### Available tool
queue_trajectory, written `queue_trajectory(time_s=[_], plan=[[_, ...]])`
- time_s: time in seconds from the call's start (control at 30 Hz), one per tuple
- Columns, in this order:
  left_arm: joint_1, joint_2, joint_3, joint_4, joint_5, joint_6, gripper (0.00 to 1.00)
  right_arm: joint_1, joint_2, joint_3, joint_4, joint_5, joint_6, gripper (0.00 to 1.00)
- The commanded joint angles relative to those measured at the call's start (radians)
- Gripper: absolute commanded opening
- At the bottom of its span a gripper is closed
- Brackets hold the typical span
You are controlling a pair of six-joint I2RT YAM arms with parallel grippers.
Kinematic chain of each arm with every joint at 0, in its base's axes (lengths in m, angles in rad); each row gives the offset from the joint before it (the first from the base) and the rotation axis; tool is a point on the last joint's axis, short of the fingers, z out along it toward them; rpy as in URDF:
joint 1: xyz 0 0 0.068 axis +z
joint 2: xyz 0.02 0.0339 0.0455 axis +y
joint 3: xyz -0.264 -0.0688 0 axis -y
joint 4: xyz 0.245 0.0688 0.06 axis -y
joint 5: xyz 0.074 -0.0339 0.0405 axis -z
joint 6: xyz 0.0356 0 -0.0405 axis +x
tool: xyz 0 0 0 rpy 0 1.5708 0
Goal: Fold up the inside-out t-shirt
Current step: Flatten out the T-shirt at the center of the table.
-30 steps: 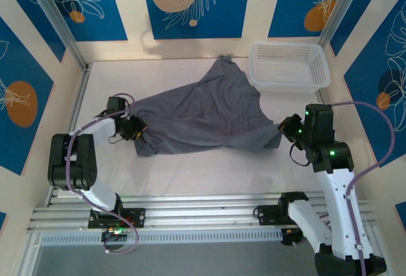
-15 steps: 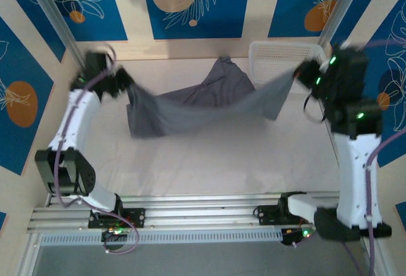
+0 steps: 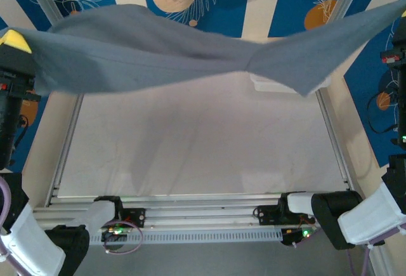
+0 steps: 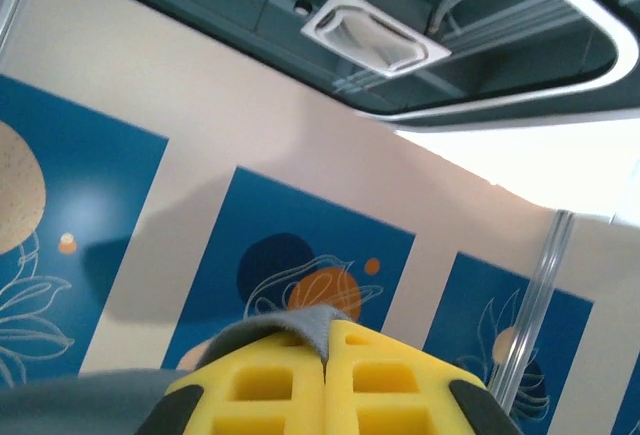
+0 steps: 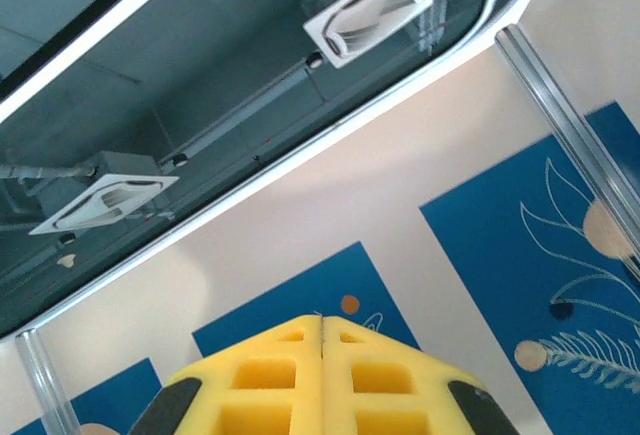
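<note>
My left gripper [image 4: 327, 340] has its yellow pads pressed together on a bunched grey edge of the inside-out t-shirt [image 3: 158, 54], which pokes up between them in the wrist view. My right gripper [image 5: 322, 327] has its pads flat against each other too. No cloth shows between them there, but from above the shirt's other end runs to that arm, so I judge it gripped. The shirt hangs high above the table [image 3: 190, 155], stretched across its whole width, with a pinched twist to the right of the table's middle. To lay it well, I want both arms to descend level and at one pace with even tension. The hanging edge should meet the table first, then I draw toward the table's near edge so the twist flattens.
</note>
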Motion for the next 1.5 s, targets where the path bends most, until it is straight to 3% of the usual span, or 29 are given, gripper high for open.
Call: queue_trajectory(time_s=[0.0, 0.37, 0.53, 0.73, 0.9, 1.03, 1.17, 1.27, 1.37, 1.47], plan=[[0.012, 0.041, 0.02, -0.057, 0.017, 0.017, 0.0, -0.004, -0.003, 0.031, 0.085, -0.043, -0.056, 0.0], [0.011, 0.048, 0.064, -0.06, 0.036, -0.011, 0.0, -0.004, 0.019, 0.04, 0.108, -0.036, -0.002, 0.0], [0.012, 0.174, -0.006, -0.114, -0.013, 0.014, 0.0, -0.004, 0.181, 0.03, 0.09, -0.06, -0.036, 0.0], [0.012, 0.322, -0.229, 0.099, -0.032, 0.036, 0.0, -0.006, 0.475, 0.157, 0.07, -0.102, -0.08, 0.0], [0.011, 0.497, -0.058, 0.141, 0.009, 0.021, 0.0, -0.013, 0.691, 0.417, 0.122, -0.176, -0.012, 0.0], [0.012, 0.553, 0.206, 0.056, -0.007, 0.08, 0.0, -0.034, 0.644, 0.4, 0.235, -0.228, 0.047, 0.0], [0.012, 0.529, 0.262, 0.056, -0.009, 0.091, 0.0, -0.073, 0.57, 0.374, 0.218, -0.284, 0.135, 0.0], [0.011, 0.489, 0.149, 0.073, 0.003, 0.083, 0.0, -0.084, 0.54, 0.32, 0.154, -0.324, 0.159, 0.0], [0.012, 0.414, -0.12, 0.192, 0.018, 0.096, 0.0, -0.09, 0.537, 0.249, 0.018, -0.386, 0.135, 0.0], [0.012, 0.34, -0.406, 0.31, 0.018, 0.145, 0.0, -0.094, 0.54, 0.118, -0.172, -0.585, 0.048, 0.0]])
